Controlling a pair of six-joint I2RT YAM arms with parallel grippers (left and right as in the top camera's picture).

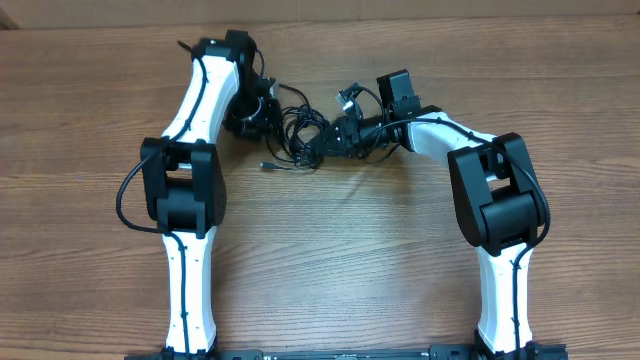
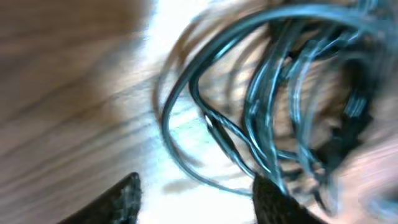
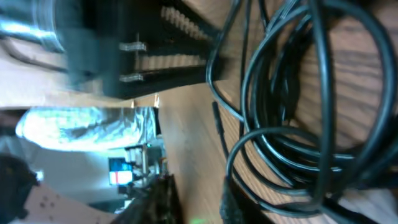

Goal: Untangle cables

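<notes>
The cables (image 1: 297, 135) lie as a tangle of thin black loops on the wooden table between my two arms, with one small plug end (image 1: 268, 166) trailing toward the front. My left gripper (image 1: 252, 118) is at the tangle's left side and my right gripper (image 1: 335, 138) at its right side. In the left wrist view the left gripper (image 2: 196, 196) is open, with a cable loop across the wood between its fingers and blurred cable loops (image 2: 273, 106) just past the right finger. In the right wrist view the right gripper (image 3: 198, 202) stands slightly open above the wood, and cable coils (image 3: 292, 124) lie against one finger.
The wooden table (image 1: 330, 260) stretches toward the front, where a black base rail (image 1: 340, 353) runs between the arm bases. A thicker black arm wire (image 1: 124, 195) loops out from the left arm. Beyond the table edge, the right wrist view shows room clutter (image 3: 87, 124).
</notes>
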